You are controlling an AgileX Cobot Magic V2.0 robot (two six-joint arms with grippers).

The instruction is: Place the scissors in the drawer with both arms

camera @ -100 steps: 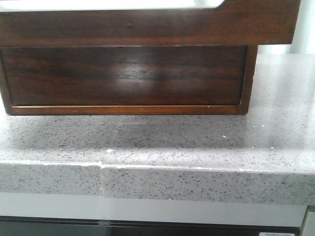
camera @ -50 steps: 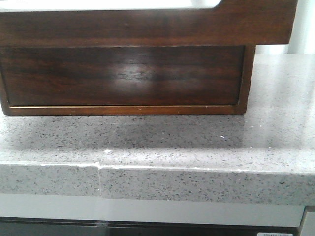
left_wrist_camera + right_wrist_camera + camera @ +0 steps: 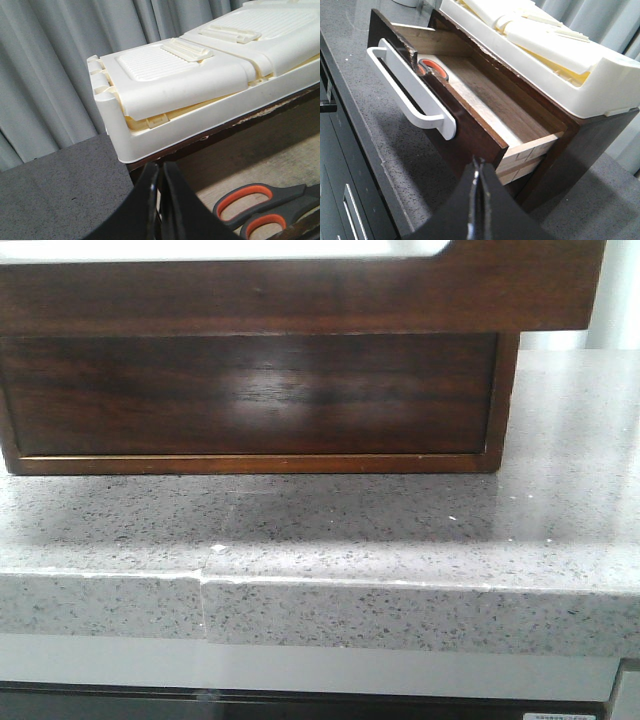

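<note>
Scissors [image 3: 265, 207] in open drawer [image 3: 485, 107], beside left claw [image 3: 161, 200] | stiff, light; grip handles | both claws clenched, empty; right claw [image 3: 476, 200] outside drawer.

The wide dark brown wooden drawer [image 3: 470, 120] has a glossy varnished front, while its inner floor is paler, raw-looking wood with visible grain. Its white handle [image 3: 410, 90] looks like smooth plastic. The speckled grey stone-like counter [image 3: 400, 540] has a polished sheen. The cream ribbed box [image 3: 200, 75] looks like matt plastic. The scissors [image 3: 265, 205] have matt grey handles with bright orange linings.
</note>
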